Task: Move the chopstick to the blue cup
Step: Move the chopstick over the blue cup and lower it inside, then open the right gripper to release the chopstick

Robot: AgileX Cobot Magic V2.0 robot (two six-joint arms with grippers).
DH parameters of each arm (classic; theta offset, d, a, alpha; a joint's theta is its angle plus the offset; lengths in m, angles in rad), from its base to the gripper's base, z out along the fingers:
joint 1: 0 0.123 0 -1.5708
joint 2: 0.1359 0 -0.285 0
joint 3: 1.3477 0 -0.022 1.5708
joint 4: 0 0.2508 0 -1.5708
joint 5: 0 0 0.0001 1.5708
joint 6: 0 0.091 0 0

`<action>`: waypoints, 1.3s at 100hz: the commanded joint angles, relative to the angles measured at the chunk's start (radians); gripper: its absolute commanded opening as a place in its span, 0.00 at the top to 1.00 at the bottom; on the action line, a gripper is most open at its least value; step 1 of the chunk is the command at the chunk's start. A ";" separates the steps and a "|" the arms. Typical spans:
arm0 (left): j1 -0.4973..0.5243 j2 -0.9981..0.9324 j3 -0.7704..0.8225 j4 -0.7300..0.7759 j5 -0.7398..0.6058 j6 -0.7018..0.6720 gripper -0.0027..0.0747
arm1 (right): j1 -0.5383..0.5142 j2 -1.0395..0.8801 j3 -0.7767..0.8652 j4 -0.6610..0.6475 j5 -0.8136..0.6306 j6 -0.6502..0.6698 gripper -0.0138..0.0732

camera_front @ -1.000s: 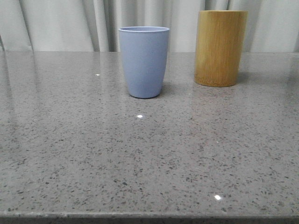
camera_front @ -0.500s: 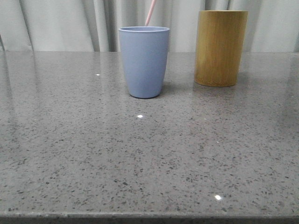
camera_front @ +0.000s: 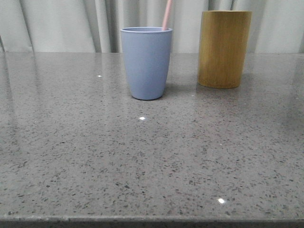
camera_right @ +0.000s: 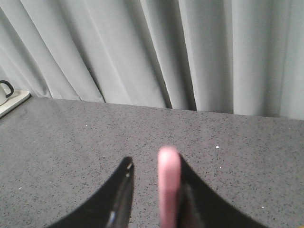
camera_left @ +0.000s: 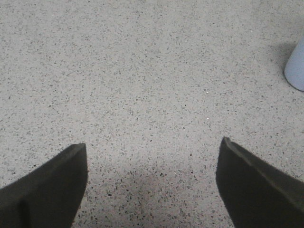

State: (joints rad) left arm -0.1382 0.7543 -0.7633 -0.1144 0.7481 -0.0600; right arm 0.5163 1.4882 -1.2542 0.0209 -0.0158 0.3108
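Front view: a chopstick point(camera_front: 166, 14) now rises from behind the rim of the blue cup point(camera_front: 146, 62), nearer the cup's right side than half a second ago; a second ago no stick showed at all. I judge its lower end to be inside or just behind the cup, though the rim hides which. Right wrist view: the stick stands between the fingers of my right hand point(camera_right: 154, 190); I cannot tell whether they clamp it. Left wrist view: my left hand point(camera_left: 152, 183) hangs spread wide and empty over the surface point(camera_front: 152, 156). The bamboo holder point(camera_front: 224, 49) stands apart. Insertion appears under way, release pending.
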 commanded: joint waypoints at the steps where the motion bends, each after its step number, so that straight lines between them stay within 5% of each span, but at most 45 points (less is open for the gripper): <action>1: 0.005 0.000 -0.025 -0.010 -0.065 -0.009 0.28 | 0.001 -0.037 -0.036 -0.013 -0.071 -0.011 0.40; 27: 0.005 0.000 -0.025 -0.010 -0.065 -0.009 0.28 | -0.043 -0.103 -0.036 -0.046 0.000 -0.024 0.35; 68: 0.005 0.000 -0.025 -0.010 -0.065 -0.009 0.28 | -0.199 -0.434 -0.001 -0.277 0.443 -0.025 0.35; 130: 0.005 0.000 -0.025 -0.010 -0.065 -0.009 0.28 | -0.200 -1.092 0.444 -0.340 0.824 0.057 0.35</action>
State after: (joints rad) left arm -0.1382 0.7543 -0.7633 -0.1144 0.7481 -0.0600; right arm 0.3250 0.4321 -0.8185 -0.2879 0.8352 0.3292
